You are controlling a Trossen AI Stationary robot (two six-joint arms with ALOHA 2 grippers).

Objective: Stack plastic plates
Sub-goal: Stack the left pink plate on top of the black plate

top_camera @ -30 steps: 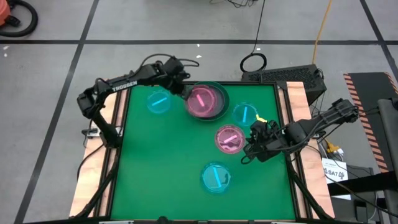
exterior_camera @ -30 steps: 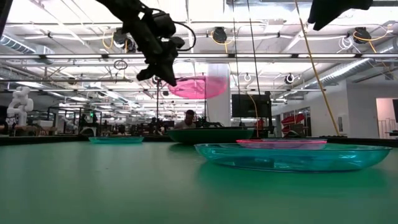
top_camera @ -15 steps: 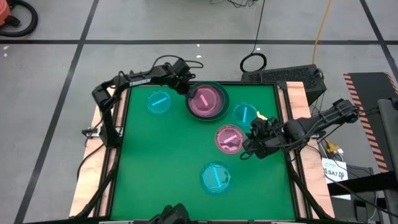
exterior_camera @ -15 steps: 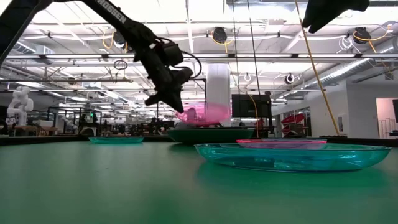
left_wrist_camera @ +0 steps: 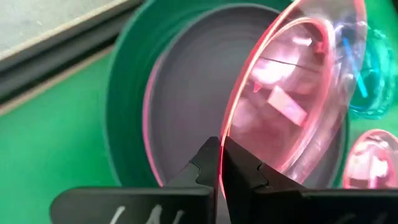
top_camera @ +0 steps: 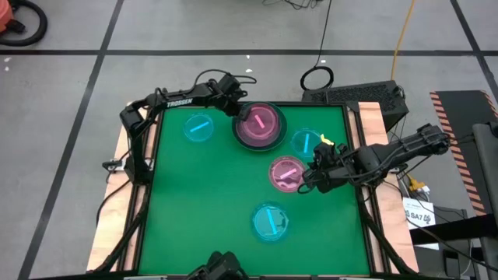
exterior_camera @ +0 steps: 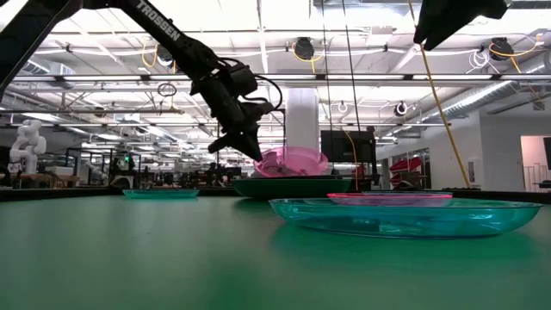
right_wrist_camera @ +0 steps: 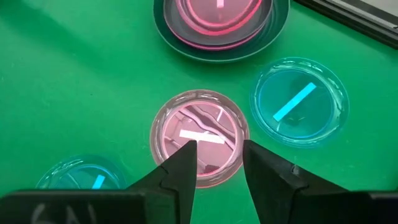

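My left gripper (top_camera: 235, 110) is shut on a translucent pink plate (top_camera: 259, 124) at the table's far edge. That plate lies over a stack made of a dark green plate (top_camera: 278, 137) with a dark grey one (left_wrist_camera: 149, 118) inside it. My right gripper (right_wrist_camera: 219, 165) is open and hovers over the right side of a second translucent pink plate (right_wrist_camera: 199, 137), which lies flat mid-table. Three translucent cyan plates lie flat on the mat: far left (top_camera: 198, 126), right of the stack (top_camera: 306, 141) and near the front (top_camera: 270, 222). My left gripper pinches the translucent pink plate's rim (left_wrist_camera: 225, 134) between its two fingers, on the plate's far-left side. The fingers slant down from the table's far left. The plate is slightly tilted, its held side raised, and its underside sits down in the dark grey plate (exterior_camera: 293, 185).
The green mat (top_camera: 194, 194) has open room on its left and near-left side. Wooden borders (top_camera: 372, 124) and dark rails frame the table. A black device (top_camera: 358, 93) and cables lie on the floor beyond the far right corner.
My left gripper has come down and moved toward the far edge, still shut on the translucent pink plate. The plate, held high above the stack a second ago, has dropped and now sits in the dark grey plate. My right gripper has edged slightly toward the far edge.
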